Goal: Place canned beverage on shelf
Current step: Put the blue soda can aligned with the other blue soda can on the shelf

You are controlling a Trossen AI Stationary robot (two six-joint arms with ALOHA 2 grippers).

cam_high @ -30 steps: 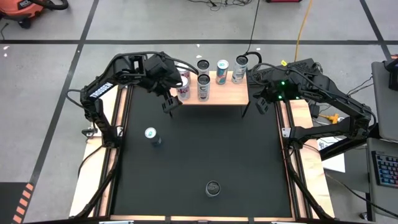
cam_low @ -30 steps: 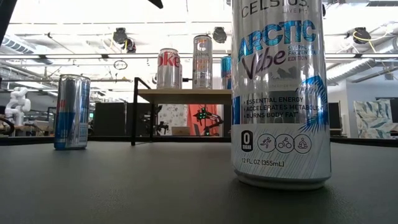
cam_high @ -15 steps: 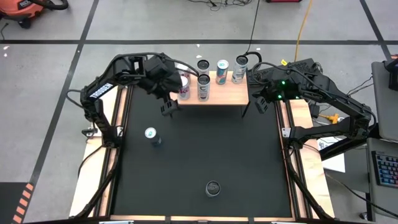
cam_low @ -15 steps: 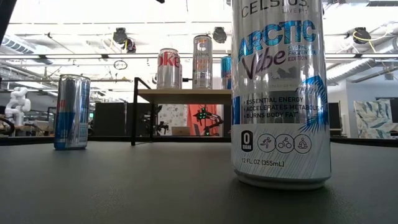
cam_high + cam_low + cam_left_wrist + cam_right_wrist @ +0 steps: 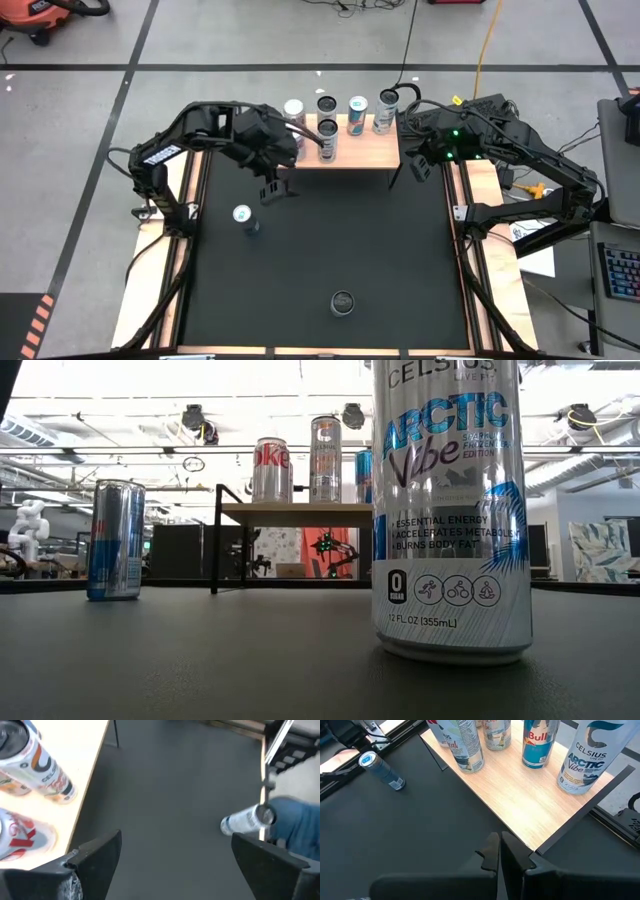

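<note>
The shelf (image 5: 350,150), a low light-wood table on thin black legs, stands at the far edge of the black counter (image 5: 330,250) and carries six upright cans. In the low view a silver can with red "oke" lettering (image 5: 271,470) and a tall pale Celsius can (image 5: 325,459) stand on it, with a blue can partly hidden behind the big can in front. The right wrist view reads more: a blue and silver can marked "Bull" (image 5: 540,742) and a white can marked "CELSIUS ARCTIC Vibe" (image 5: 587,755) sit near the shelf's right end. Two cans are off the shelf, on the counter. One is the slim blue and silver can (image 5: 243,217) on the left side. The other is the near Celsius can (image 5: 450,510), which fills the low view with "ARCTIC Vibe", "ESSENTIAL ENERGY", "ACCELERATES METABOLISM", "BURNS BODY FAT", "0 SUGAR" and "12 FL OZ (355mL)". The left gripper (image 5: 272,188) hangs over the counter just in front of the shelf's left end, its jaws spread wide with nothing between them. The right gripper (image 5: 422,168) waits beside the shelf's right end, its jaws closed together and empty.
</note>
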